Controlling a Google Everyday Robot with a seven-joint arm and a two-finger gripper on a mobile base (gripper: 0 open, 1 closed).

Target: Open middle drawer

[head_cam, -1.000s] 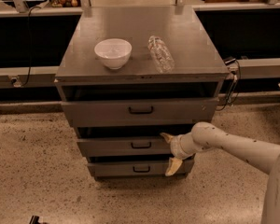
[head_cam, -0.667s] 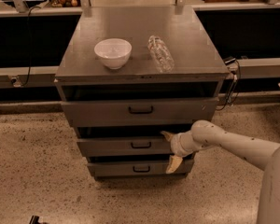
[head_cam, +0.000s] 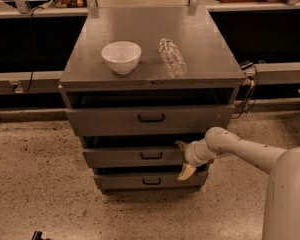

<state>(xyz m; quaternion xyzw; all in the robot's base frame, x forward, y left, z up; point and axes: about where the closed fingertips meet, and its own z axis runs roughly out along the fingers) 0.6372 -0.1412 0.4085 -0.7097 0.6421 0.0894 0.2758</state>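
Note:
The middle drawer (head_cam: 140, 157) is the low grey front between the tall top drawer (head_cam: 150, 119) and the bottom drawer (head_cam: 150, 180), with a small black handle (head_cam: 151, 155) at its centre. A dark gap shows above its front. My gripper (head_cam: 183, 159) is at the right end of that front, to the right of the handle. Its pale fingers (head_cam: 186, 172) are spread apart one above the other, holding nothing. My white arm (head_cam: 240, 151) reaches in from the lower right.
A white bowl (head_cam: 121, 56) and a clear plastic bottle (head_cam: 172, 57) lying on its side rest on the grey cabinet top (head_cam: 205, 69). Dark counters run behind on both sides. A cable (head_cam: 250, 91) hangs at the cabinet's right. The floor is speckled.

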